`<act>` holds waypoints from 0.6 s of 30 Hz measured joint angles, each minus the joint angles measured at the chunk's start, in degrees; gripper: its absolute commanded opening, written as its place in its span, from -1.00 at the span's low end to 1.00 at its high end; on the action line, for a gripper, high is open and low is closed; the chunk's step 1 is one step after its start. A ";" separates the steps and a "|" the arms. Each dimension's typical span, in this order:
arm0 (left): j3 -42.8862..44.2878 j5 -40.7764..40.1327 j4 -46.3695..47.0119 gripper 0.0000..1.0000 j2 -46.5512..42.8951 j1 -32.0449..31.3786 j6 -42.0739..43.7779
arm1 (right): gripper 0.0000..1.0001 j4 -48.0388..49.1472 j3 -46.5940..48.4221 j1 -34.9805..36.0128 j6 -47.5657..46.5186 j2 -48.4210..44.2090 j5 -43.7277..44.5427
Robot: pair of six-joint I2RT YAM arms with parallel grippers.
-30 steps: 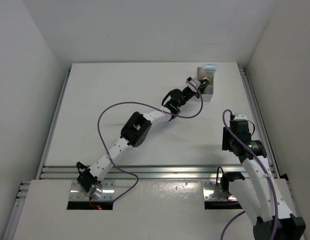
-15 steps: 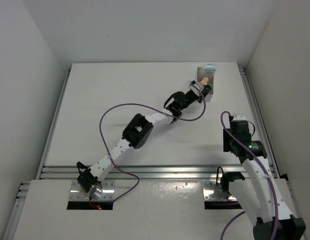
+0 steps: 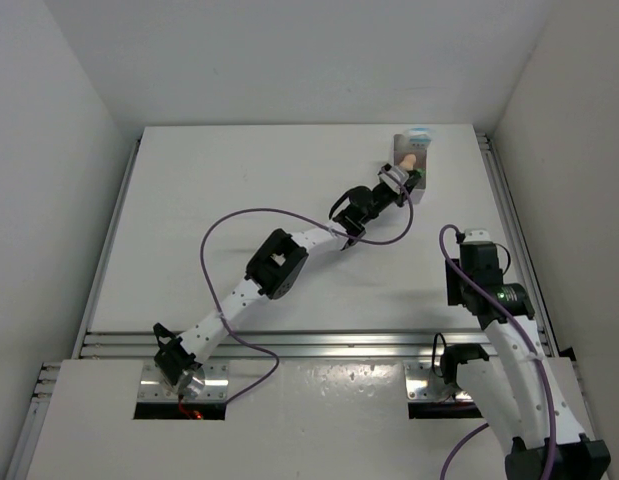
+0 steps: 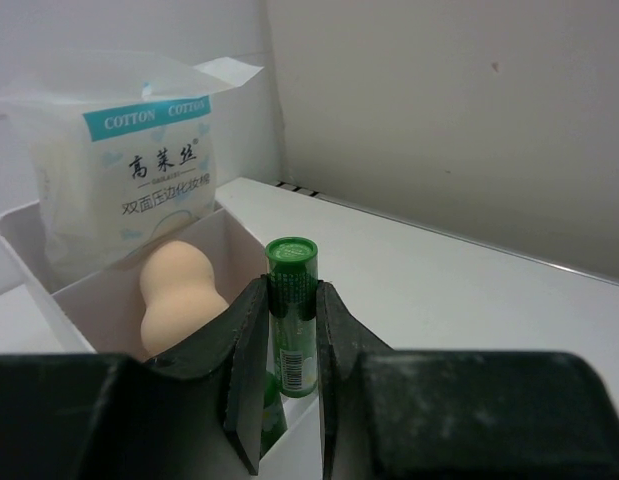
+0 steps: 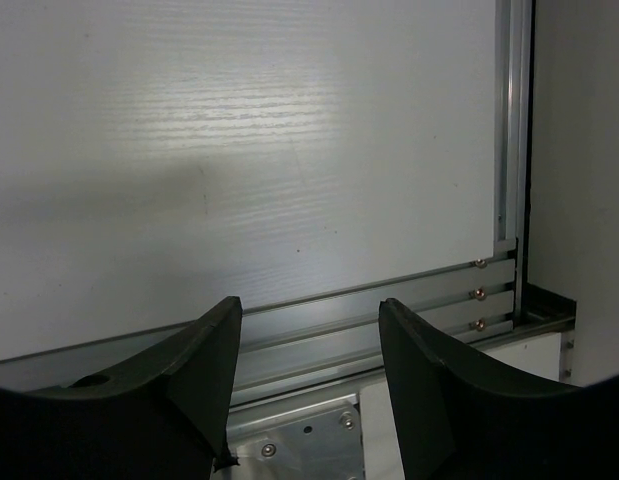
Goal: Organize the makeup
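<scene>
My left gripper (image 4: 292, 295) is shut on a small green tube (image 4: 292, 262), held upright over the near compartment of the white tray (image 4: 19, 235). A peach egg-shaped sponge (image 4: 179, 300) stands in the middle compartment. A white-blue cotton packet (image 4: 129, 180) stands upright in the far one. From above, the left gripper (image 3: 399, 182) is at the tray's near end (image 3: 417, 196), with the sponge (image 3: 411, 159) and the packet (image 3: 419, 133) beyond it. Something green (image 4: 267, 415) shows low in the near compartment, under the tube. My right gripper (image 5: 309, 310) is open and holds nothing.
The tray sits at the table's far right corner, close to the back and right walls. Metal rails (image 3: 319, 343) run along the near table edge, and the right gripper hangs just above them. A purple cable (image 3: 239, 215) loops off the left arm.
The left gripper has come down and drawn back a little toward the tray's near end, still holding the green tube, which uncovers the sponge. The right arm has barely shifted.
</scene>
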 measured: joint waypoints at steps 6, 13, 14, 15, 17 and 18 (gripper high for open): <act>0.90 -2.71 1.40 -1.00 2.49 -0.07 2.12 | 0.15 -0.57 -0.02 0.00 -0.52 -0.48 0.00; 0.90 -3.19 2.56 -0.84 3.65 -0.22 2.78 | 0.18 -1.88 0.24 -0.02 -1.14 -0.83 0.17; 0.90 -3.34 2.58 -0.60 3.65 -0.22 2.78 | 0.18 -2.03 0.31 0.00 -1.18 -0.85 0.15; 0.90 -3.41 2.58 -0.50 3.65 -0.22 2.78 | 0.18 -2.01 0.33 -0.02 -1.27 -0.90 0.15; 0.90 -3.43 2.62 -0.21 3.65 -0.22 2.89 | 0.18 -1.99 0.33 0.00 -1.46 -0.94 0.07; 0.90 -3.39 2.73 -0.16 3.65 -0.22 2.78 | 0.18 -1.97 0.35 -0.02 -1.57 -0.94 0.04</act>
